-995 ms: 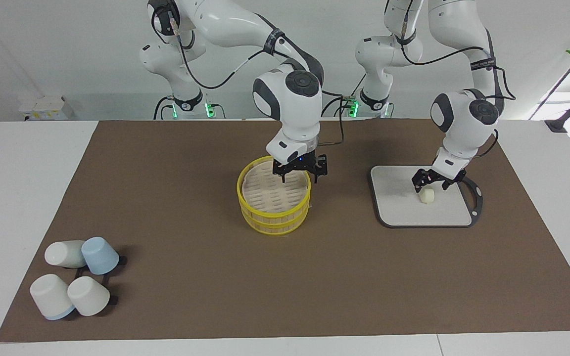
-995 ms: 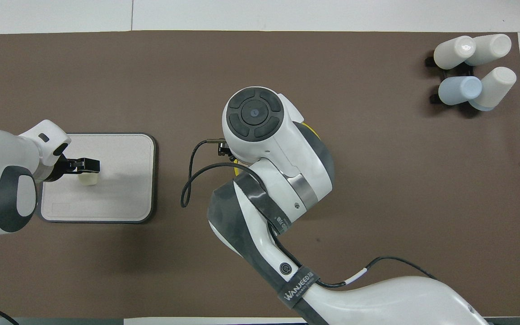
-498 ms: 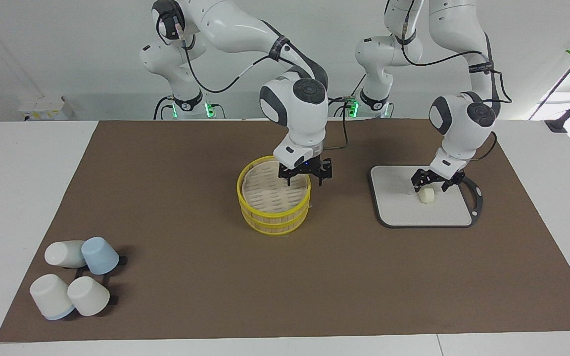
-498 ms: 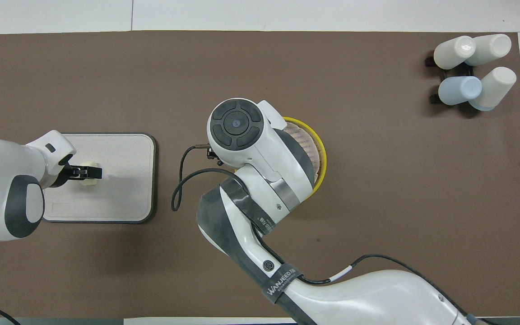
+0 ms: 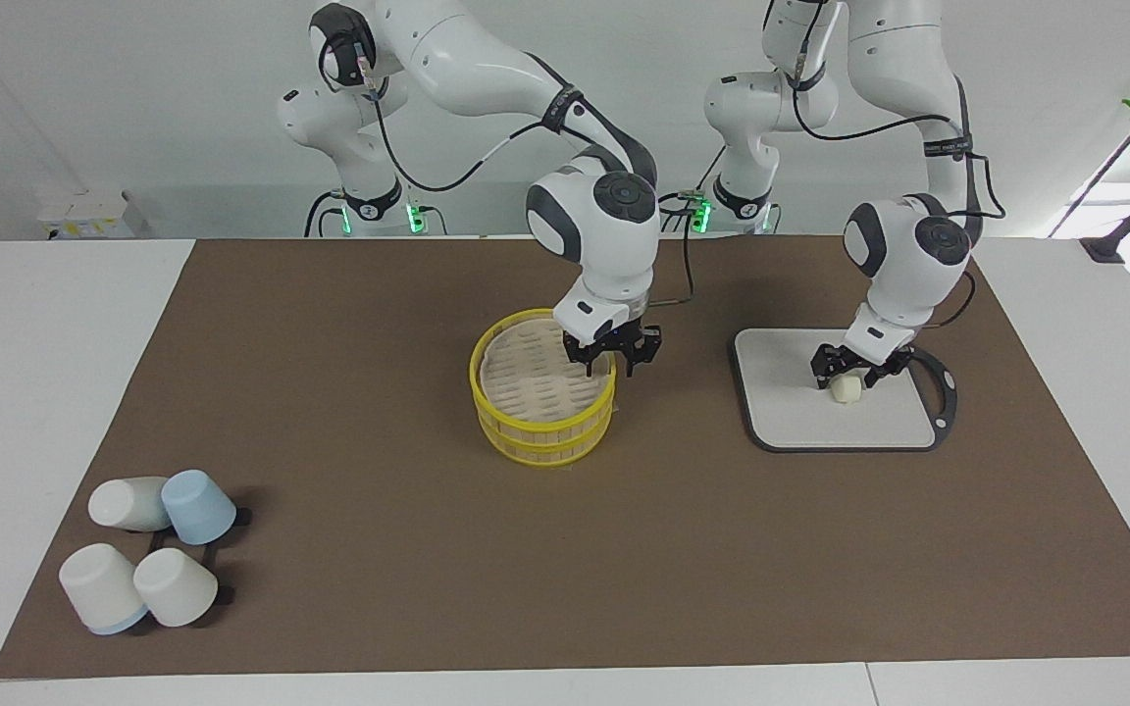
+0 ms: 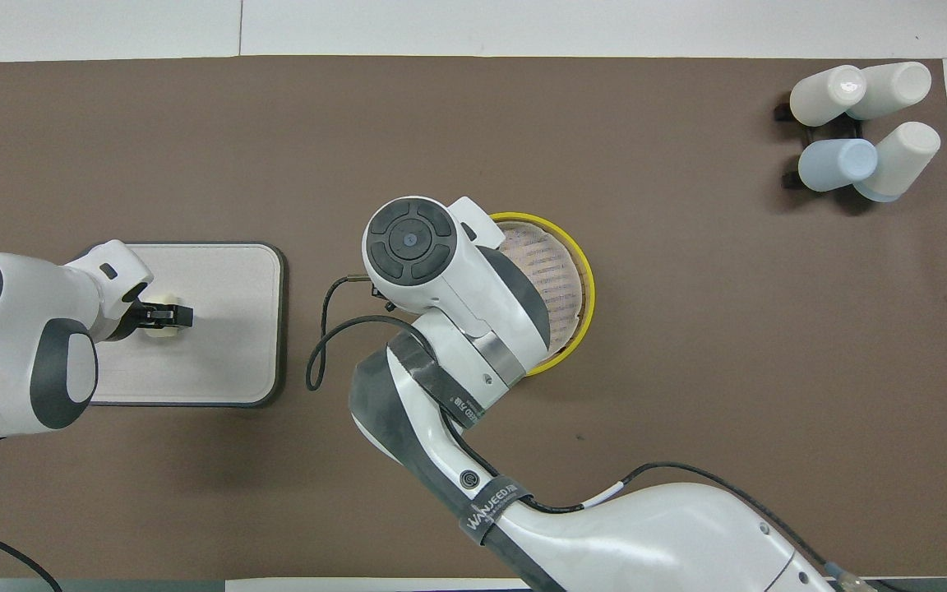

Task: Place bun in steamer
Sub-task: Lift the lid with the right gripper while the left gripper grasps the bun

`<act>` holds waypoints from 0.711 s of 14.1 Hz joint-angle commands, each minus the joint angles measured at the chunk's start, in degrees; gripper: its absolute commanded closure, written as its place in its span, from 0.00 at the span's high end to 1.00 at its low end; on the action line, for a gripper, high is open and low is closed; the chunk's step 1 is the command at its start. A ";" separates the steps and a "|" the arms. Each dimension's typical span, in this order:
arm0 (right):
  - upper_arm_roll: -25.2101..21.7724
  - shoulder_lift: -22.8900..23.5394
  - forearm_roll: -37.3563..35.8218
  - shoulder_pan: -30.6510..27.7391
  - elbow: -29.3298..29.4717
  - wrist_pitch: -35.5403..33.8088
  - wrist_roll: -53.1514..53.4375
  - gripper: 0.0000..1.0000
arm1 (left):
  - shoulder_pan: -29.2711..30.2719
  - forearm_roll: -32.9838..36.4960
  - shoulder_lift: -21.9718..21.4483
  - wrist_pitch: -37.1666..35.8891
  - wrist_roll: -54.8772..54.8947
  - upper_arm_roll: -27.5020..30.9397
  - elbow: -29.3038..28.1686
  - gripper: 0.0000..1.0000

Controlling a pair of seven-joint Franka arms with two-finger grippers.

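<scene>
The left gripper (image 5: 851, 378) has dropped lower around the small cream-white rounded bun (image 5: 847, 389) on the grey rectangular board with the black handle (image 5: 791, 412), fingers now narrower and straddling it; whether they pinch it, I cannot tell. The bun hasn't moved, still toward the left arm's end. The right gripper (image 5: 612, 361) has lowered at the round yellow-rimmed steamer basket's rim, fingers partly drawn in, one each side of the rim. White and pale blue cups (image 5: 148, 559) unchanged.
</scene>
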 commanded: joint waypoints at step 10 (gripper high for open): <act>-0.36 -0.37 -0.76 -7.94 5.56 -3.59 -11.93 0.00 | 0.13 0.12 -0.23 -8.23 -0.14 0.01 5.32 0.41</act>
